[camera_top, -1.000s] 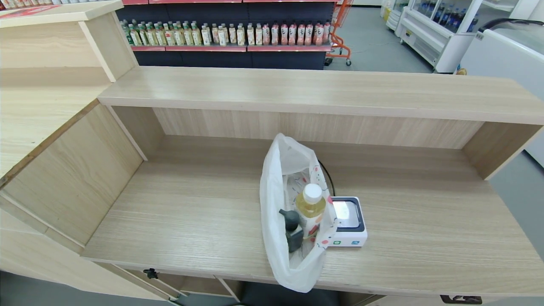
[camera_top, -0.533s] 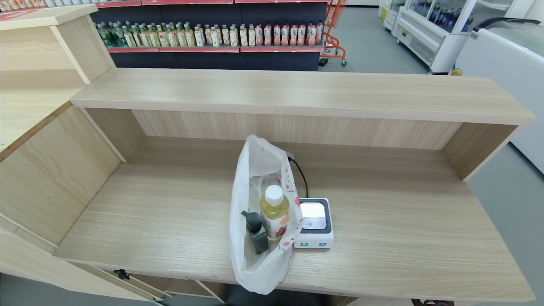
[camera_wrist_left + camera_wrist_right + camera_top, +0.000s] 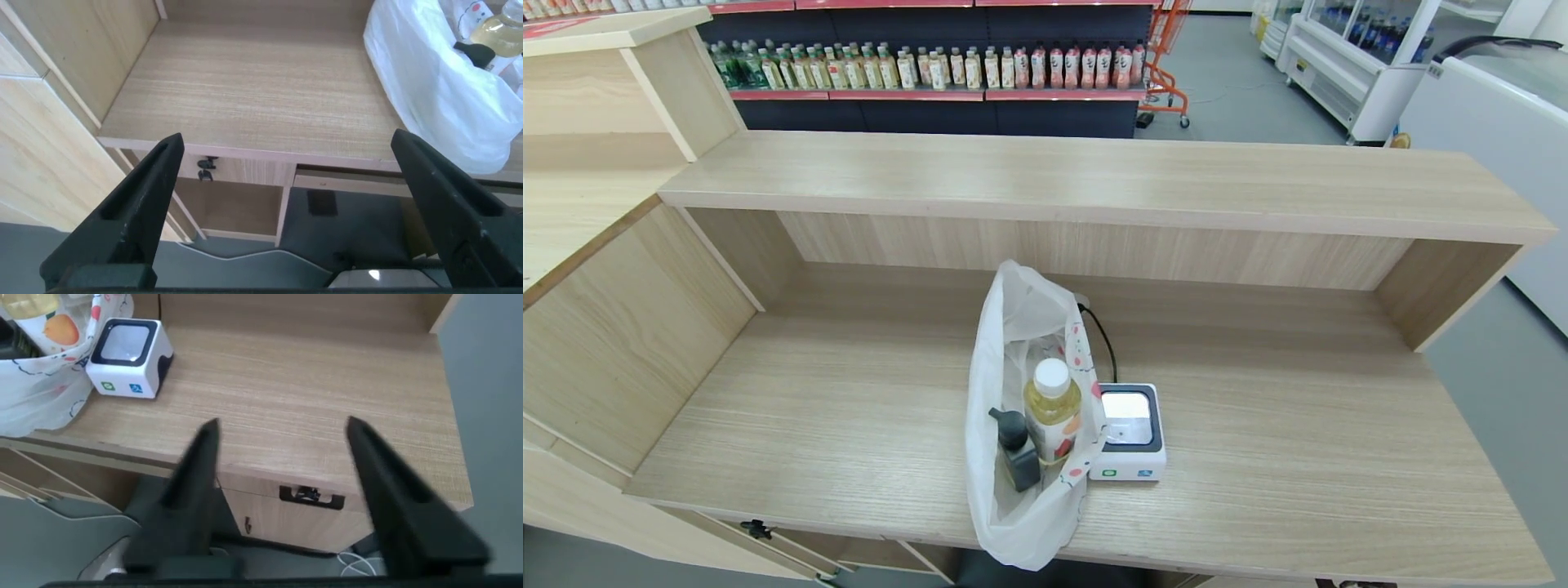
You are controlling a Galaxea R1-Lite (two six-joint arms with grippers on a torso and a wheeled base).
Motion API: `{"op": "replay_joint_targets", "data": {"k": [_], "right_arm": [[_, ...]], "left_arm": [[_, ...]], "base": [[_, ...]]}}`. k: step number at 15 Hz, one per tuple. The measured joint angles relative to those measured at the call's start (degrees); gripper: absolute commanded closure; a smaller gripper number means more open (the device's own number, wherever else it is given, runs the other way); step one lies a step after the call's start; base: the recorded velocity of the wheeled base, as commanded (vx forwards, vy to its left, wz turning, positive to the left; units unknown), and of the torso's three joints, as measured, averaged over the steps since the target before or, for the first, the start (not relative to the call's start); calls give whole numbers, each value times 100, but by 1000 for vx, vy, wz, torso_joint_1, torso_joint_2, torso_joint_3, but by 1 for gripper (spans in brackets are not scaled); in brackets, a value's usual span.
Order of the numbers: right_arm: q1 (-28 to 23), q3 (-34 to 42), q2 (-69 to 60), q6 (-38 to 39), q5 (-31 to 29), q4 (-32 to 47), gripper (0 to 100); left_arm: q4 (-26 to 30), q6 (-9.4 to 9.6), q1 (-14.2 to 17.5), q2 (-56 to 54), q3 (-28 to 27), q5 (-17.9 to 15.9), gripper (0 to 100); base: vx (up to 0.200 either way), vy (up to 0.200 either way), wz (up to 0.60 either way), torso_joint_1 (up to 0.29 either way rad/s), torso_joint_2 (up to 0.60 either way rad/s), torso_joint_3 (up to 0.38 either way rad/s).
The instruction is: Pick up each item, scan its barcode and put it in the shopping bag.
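1. The shopping bag (image 3: pixel 984 408), thin crinkled white plastic, stands mouth-open at lower centre of the head view. Its bottom seems to overhang the counter's front edge.
2. Inside it, side by side, stand a round bottle (image 3: pixel 1052 412) of yellow liquid with a white cap and a dark squarish pump bottle (image 3: pixel 1018 461).
3. A white box scanner (image 3: pixel 1129 433) with a dark glass top touches the bag's right side, and a black cable (image 3: pixel 1104 343) curves behind it.
4. The wood-grain counter (image 3: pixel 833 408) stretches wide on both sides, walled by side panels and a raised ledge (image 3: pixel 1094 175).
5. The left gripper (image 3: pixel 288 143) and right gripper (image 3: pixel 283 425) hang before the front edge, the left spread wide, the right half open, holding nothing.
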Motion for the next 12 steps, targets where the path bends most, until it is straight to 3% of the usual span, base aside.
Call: {"op": "replay_joint_targets", "data": {"k": [12], "right_arm": [[-2,2,7,0,2,0,100]], "left_arm": [[0,0,-2,0,0,0,0]], "base": [[0,0,0,0,0,0]]}}
